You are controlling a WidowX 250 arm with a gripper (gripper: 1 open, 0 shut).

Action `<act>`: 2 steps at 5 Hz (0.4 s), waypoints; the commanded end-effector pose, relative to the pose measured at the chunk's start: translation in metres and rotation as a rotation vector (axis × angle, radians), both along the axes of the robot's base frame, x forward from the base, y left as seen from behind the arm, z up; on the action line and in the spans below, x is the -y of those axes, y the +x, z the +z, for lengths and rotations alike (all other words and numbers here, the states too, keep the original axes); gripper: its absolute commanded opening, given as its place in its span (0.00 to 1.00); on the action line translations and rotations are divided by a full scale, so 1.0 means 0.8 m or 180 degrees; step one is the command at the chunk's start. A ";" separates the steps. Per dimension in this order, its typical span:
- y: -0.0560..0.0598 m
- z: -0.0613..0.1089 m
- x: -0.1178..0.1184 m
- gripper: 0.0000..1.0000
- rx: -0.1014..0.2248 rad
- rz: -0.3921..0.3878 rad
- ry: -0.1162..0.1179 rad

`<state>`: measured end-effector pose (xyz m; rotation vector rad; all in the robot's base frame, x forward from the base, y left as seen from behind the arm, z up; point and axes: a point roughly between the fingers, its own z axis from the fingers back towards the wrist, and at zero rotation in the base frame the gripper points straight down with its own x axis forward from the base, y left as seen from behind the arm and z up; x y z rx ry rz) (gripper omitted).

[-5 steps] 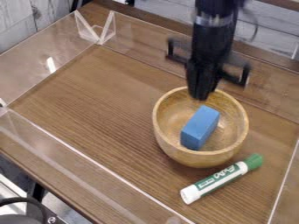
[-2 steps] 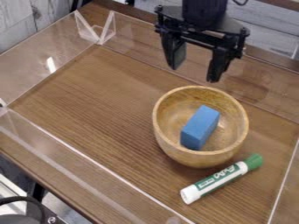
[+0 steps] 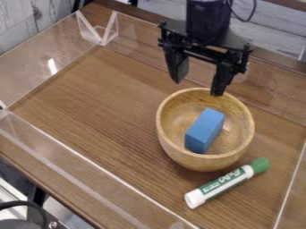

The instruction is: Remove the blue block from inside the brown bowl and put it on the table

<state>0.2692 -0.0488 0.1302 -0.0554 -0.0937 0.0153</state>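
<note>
The blue block [image 3: 206, 131] lies inside the brown bowl [image 3: 177, 152], which stands on the table [image 3: 96, 98] right of centre. My gripper [image 3: 199, 78] hangs above the bowl's far rim, pointing down, with its two black fingers spread wide and nothing between them. Its fingertips are level with or just above the rim and apart from the block.
A white marker with a green cap [image 3: 227, 183] lies on the table in front of the bowl, near the right front edge. Clear plastic walls [image 3: 48, 58] run along the table's edges, and a clear triangular piece [image 3: 96, 31] stands at the far left.
My gripper went from shut to wide open and rose out of the bowl, then came down slightly toward the far rim. The block and bowl have not moved.
</note>
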 end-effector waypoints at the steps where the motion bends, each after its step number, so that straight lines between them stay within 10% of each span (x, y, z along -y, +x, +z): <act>1: 0.002 0.000 0.009 1.00 0.0108 -0.0019 -0.0013; 2: 0.002 -0.013 0.015 1.00 0.0106 -0.0012 -0.0017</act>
